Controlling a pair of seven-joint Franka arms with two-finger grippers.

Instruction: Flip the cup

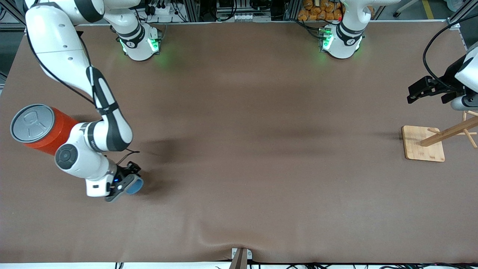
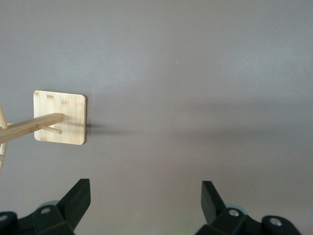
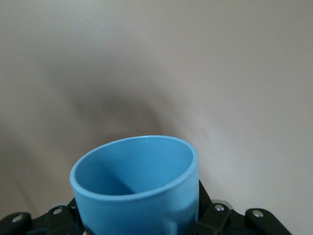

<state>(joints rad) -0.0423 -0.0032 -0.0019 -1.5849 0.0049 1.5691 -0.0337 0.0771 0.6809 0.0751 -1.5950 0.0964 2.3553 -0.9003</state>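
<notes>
The cup (image 1: 135, 185) is held, tilted, by the right pincer (image 1: 125, 184) over the worktop (image 1: 239, 149), near the orange can (image 1: 41, 129). At the left arm's end, the left pincer (image 1: 420, 89) waits, opened wide, above the wooden stand (image 1: 424, 144).

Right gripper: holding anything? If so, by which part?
Yes. The right gripper holds the cup by its side wall near the base, open mouth pointing up toward the wrist camera. The left gripper waits open, holding nothing.
</notes>
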